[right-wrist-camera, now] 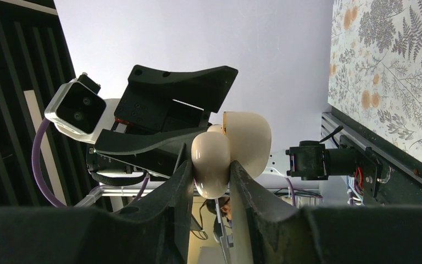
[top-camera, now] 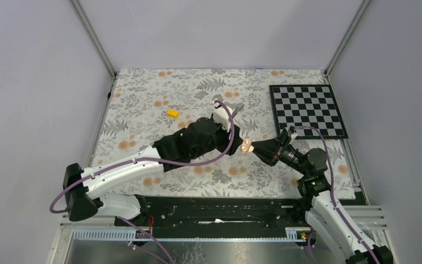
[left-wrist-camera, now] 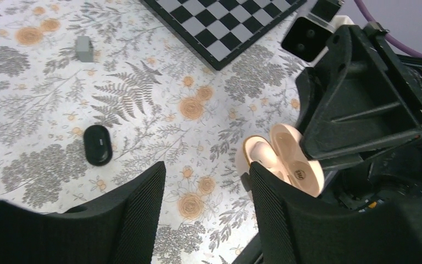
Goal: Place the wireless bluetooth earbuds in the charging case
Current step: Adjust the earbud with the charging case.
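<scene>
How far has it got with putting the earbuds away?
Done: the right gripper holds the charging case raised, lid open. In hand: the open, empty left gripper sits beside it. Left: seating earbuds; I cannot tell whether any is in yet.

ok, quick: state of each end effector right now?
Left end effector: open, holding nothing.
Right end effector: closed on the open beige charging case.

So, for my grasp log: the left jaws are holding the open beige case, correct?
Not quite: it is the right jaws that hold the open beige case. The right wrist view shows it clamped between them.
</scene>
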Action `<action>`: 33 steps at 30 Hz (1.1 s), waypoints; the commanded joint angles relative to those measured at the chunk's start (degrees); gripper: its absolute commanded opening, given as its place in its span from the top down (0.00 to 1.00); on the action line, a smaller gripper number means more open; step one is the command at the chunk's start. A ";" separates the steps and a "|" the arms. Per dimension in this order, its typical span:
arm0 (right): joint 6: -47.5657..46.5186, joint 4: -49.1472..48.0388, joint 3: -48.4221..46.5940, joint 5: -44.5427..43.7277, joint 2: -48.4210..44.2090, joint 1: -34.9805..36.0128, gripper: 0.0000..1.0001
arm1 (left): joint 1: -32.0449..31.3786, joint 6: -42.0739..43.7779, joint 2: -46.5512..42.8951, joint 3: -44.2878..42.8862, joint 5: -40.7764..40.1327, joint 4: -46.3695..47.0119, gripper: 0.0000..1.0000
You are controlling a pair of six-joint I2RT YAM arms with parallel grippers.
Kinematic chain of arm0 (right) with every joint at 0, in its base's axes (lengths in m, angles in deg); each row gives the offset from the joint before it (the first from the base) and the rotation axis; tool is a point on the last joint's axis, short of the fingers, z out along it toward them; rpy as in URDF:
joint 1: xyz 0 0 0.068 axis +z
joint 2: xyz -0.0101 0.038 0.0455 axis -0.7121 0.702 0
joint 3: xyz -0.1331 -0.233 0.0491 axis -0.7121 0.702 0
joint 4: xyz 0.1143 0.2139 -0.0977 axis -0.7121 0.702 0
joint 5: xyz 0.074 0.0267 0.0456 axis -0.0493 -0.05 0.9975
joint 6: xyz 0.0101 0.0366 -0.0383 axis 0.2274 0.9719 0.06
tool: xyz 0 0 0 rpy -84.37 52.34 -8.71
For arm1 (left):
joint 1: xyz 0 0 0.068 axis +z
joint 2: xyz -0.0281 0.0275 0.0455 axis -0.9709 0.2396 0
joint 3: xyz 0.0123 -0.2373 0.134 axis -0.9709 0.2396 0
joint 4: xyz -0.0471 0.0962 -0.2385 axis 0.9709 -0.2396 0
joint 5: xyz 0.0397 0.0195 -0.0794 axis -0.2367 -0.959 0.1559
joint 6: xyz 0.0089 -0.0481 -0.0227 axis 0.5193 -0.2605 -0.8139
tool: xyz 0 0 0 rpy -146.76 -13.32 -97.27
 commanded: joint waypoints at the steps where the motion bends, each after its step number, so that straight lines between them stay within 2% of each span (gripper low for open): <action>1: -0.40 -1.46 -0.61 0.41 -0.86 0.34 1.00 | 0.01 -0.85 -0.70 -3.75 -6.37 0.61 0.38; 5: -0.41 -1.38 -0.57 0.49 -0.73 0.34 1.00 | -0.04 -1.07 -2.75 -3.57 -10.20 -0.10 0.36; 10: -0.57 -1.37 -0.56 0.58 -0.37 0.34 1.00 | -0.01 -1.36 -4.97 -3.82 -8.55 -2.21 0.34; 11: -0.58 -1.42 -0.56 0.58 -0.37 0.34 1.00 | 0.01 -1.32 -5.42 -3.87 -7.04 -2.79 0.32; 13: -0.58 -1.39 -0.60 0.58 -0.30 0.34 1.00 | 0.01 -1.31 -6.64 -3.41 -3.77 -3.66 0.18; 15: -0.66 -1.45 -0.60 0.67 -0.16 0.34 1.00 | 0.01 -2.12 -8.34 -2.35 -1.49 -3.74 0.11; 17: -0.74 -1.40 -0.52 0.75 -0.09 0.34 1.00 | 0.01 -3.25 -10.07 -1.11 0.77 -3.16 0.09; 22: -0.82 -1.40 -0.25 0.76 0.08 0.33 1.00 | 0.01 -6.25 -11.80 0.96 8.16 -0.38 0.14; 27: -0.85 -1.40 -0.34 0.76 -0.09 0.34 1.00 | 0.01 -7.56 -8.38 -0.05 10.19 -1.61 0.20; 33: -0.80 -0.58 -0.04 0.50 -1.27 0.34 1.00 | -0.08 -8.83 -5.23 -1.01 11.85 -2.12 0.38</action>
